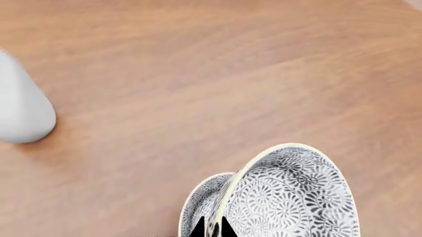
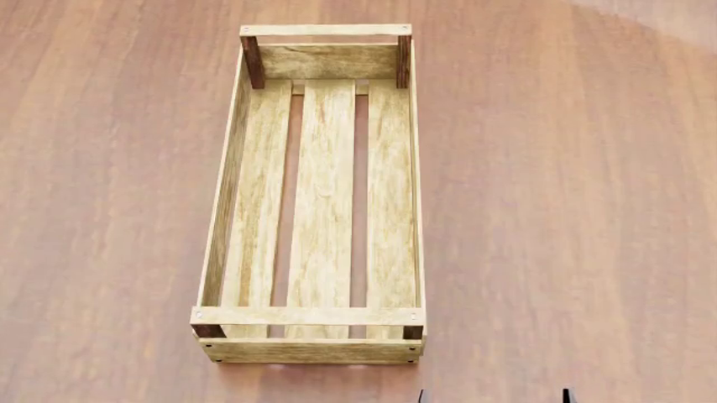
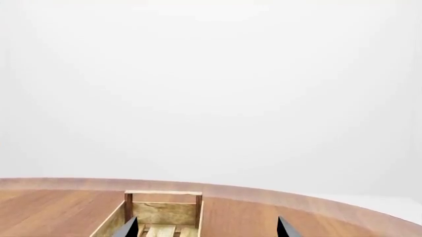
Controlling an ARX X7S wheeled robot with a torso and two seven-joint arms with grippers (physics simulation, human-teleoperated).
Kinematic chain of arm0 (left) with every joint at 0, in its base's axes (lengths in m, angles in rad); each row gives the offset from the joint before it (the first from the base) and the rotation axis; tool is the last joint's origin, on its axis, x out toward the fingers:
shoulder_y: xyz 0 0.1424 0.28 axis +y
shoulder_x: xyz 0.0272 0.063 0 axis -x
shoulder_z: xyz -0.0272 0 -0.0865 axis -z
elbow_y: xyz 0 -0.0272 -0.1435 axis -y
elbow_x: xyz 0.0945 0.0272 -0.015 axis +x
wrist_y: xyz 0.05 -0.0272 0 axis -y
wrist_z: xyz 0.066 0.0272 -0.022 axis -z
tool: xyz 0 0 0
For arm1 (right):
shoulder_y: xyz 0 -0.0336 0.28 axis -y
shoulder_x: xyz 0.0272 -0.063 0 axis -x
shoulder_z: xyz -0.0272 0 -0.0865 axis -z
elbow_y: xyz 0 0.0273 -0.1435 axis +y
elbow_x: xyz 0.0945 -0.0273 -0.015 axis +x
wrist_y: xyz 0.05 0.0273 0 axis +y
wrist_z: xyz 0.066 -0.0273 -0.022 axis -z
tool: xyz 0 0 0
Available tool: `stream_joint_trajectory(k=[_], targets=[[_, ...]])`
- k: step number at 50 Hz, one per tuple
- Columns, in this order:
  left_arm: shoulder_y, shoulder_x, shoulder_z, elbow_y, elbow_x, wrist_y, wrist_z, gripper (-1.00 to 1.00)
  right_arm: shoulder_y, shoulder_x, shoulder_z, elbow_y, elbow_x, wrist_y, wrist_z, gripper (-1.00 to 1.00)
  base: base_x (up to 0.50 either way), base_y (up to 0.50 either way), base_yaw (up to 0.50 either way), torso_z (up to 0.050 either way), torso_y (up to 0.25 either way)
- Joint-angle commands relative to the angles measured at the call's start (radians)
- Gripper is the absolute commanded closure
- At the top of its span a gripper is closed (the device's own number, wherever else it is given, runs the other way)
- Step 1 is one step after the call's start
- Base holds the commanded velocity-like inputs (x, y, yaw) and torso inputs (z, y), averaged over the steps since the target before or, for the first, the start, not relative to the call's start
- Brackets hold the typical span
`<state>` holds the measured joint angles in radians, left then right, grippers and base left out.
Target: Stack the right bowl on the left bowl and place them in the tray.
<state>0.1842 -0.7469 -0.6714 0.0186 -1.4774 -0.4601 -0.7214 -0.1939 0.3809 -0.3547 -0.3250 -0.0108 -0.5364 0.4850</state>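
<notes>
Left gripper [image 1: 212, 230]: clamping its two black fingertips [image 1: 198, 228] close together on the rim of the nearer bowl [image 1: 290, 197], one tip lying on either side of the rim. Holding this one bowl on edge, tilted, with the patterned inside of the nearer bowl facing the wrist camera and the second bowl [image 1: 201, 197] showing just behind it as a narrow crescent. Carrying grey floral scrollwork on white, both bowls alike, and pale rims. Hanging over the second bowl; not possible to tell from this view whether touching it.

White rounded object [image 1: 23, 111]: lying or standing on the table well apart from the bowls, cropped by the picture edge, too blurred to name.

Right gripper [image 2: 493, 397]: spreading its fingertips wide, grasping nothing, showing in the head view only as two dark points at the bottom edge, just to the right of the near end of the tray [image 2: 321, 340]. Pointing, in its own wrist view, along the table toward the tray's far end wall, with the tray's right side running between the two tips.

Tray: resting flat on the table near the middle of the head view, long axis running away from the robot, showing three floor planks with gaps between them and dark posts at the corners.

Table: extending past the tray on all sides, curving to a rounded edge against a plain white backdrop [image 3: 211, 89].
</notes>
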Motion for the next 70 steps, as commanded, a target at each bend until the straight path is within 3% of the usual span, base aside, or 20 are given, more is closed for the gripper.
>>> stream_joint_trajectory(k=[1, 28, 70], targets=[[-0.014, 0.021, -0.021, -0.043, 0.030, 0.037, 0.028, 1.00, 0.002, -0.016, 0.017, -0.002, -0.023, 0.004, -0.018, -1.00, 0.00, 0.00, 0.00, 0.000, 0.000], [-0.084, 0.002, 0.092, -0.081, 0.101, 0.027, 0.067, 1.00, 0.009, -0.012, 0.010, 0.009, -0.021, 0.004, -0.015, -1.00, 0.00, 0.00, 0.00, 0.000, 0.000], [-0.140, 0.010, 0.144, -0.191, 0.168, 0.051, 0.088, 1.00, 0.013, -0.008, 0.004, 0.026, -0.022, -0.002, -0.003, -1.00, 0.00, 0.00, 0.00, 0.000, 0.000]])
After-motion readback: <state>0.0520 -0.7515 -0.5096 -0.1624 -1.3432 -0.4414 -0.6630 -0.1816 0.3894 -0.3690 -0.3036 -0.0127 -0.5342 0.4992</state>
